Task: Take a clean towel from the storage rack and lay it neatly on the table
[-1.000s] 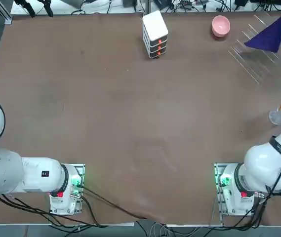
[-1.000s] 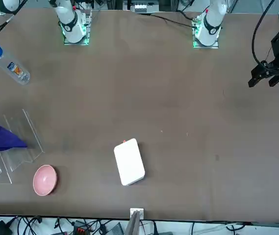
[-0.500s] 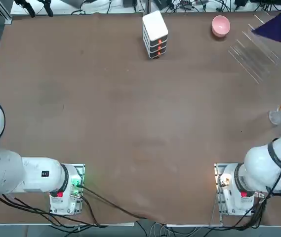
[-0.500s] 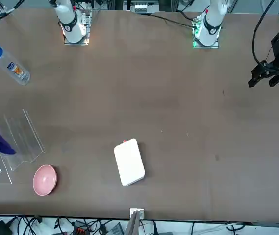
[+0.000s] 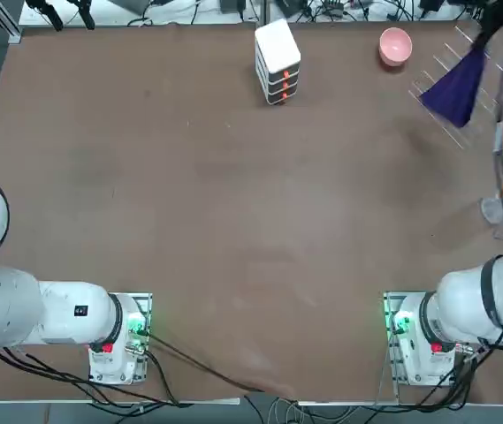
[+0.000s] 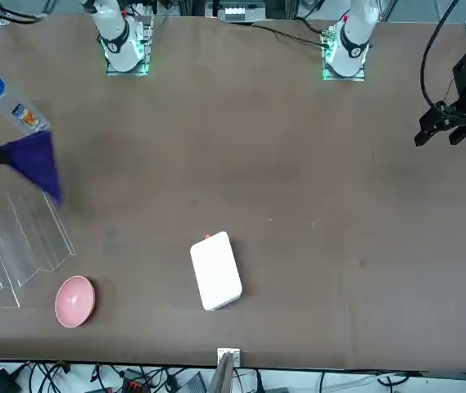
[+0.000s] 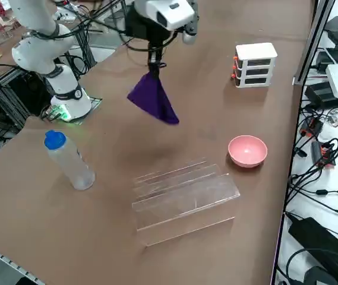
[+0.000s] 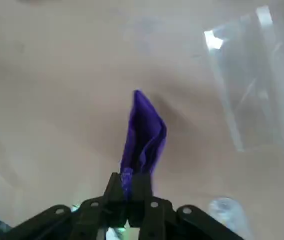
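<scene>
Right gripper is clamping one corner of the small, thin, dark purple cloth towel, fingers pinched tight on the fabric, per wrist view. Towel is hanging free in the air as a limp, folded cone, touching neither rack nor table.

Change noted: a second ago the towel was sitting over the transparent clear-plastic storage rack of thin parallel bars, near the table's far right corner (robot's sides). It is now lifting clear and travelling off the rack, twd the robot and slightly inboard; in the front view it is hanging between the rack and the clear plastic bottle w/ blue cap. Rack is standing empty, position unchanged.

Meaning for task: extraction step is judged complete; transfer is under way. Still outstanding: carrying to open surface on the large flat brown tabletop, lowering, spreading flat.

Other items, undisturbed: pink bowl and white stacked drawer box w/ orange marks, both along the far edge; bottle standing by the right edge.

Risk, as judged: single-corner grip is leaving the cloth bunched, so a plain drop would likely land crumpled; a dragging lay-down is probably needed.
</scene>
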### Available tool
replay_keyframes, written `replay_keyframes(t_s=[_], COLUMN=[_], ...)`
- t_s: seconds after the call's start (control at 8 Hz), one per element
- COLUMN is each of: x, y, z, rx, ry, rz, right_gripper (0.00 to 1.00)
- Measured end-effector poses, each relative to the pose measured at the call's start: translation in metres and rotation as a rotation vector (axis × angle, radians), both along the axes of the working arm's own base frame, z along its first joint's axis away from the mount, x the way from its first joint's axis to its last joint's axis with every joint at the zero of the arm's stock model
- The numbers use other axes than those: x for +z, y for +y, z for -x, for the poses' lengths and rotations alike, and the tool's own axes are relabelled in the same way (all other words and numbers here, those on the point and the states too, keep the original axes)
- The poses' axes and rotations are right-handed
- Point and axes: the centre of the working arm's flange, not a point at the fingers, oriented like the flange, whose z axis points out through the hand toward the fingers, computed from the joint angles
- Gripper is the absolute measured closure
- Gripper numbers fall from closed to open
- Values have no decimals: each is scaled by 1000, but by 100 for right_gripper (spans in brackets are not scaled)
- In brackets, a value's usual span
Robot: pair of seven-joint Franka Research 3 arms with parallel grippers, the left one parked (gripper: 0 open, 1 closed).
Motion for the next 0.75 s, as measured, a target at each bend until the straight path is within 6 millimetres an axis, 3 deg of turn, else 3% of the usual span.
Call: replay_keyframes(t_s=[0.25,0.5,0.75], x=[-43,-69,-82], y=[85,132,177], z=[29,52,61], rx=[-11,-16,-42], ry=[21,35,49], rz=[35,25,-14], right_gripper=[98,98,98])
